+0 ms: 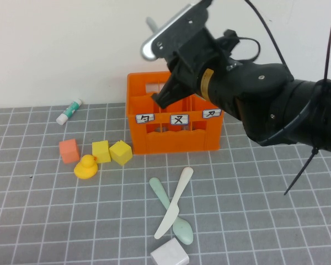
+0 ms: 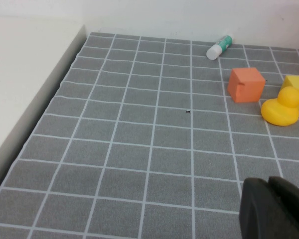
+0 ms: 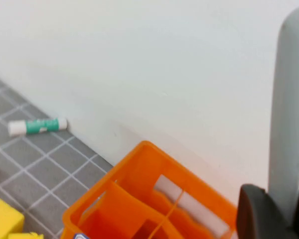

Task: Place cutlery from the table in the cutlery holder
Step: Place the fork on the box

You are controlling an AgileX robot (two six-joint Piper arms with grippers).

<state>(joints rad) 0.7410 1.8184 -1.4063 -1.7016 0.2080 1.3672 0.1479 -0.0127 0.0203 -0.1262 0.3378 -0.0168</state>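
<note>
My right gripper (image 1: 168, 91) hangs over the orange cutlery holder (image 1: 174, 135) at the back of the table. It is shut on the grey fork (image 3: 289, 99), whose end sticks up past the wrist (image 1: 151, 24). In the right wrist view the gripper (image 3: 284, 199) sits above the holder's rim (image 3: 139, 164). The cream-white knife (image 1: 175, 201) lies crossed over the pale mint-green spoon (image 1: 171, 212) on the table in front of the holder. My left gripper (image 2: 269, 199) is out of the high view; it is shut and empty above bare grid table (image 2: 139, 149).
A white-green tube (image 1: 69, 111) lies by the back wall. An orange cube (image 1: 69, 150), two yellow cubes (image 1: 101, 151) and a yellow duck (image 1: 86, 167) sit left of the holder. A white block (image 1: 169, 255) lies at the front edge near the spoon.
</note>
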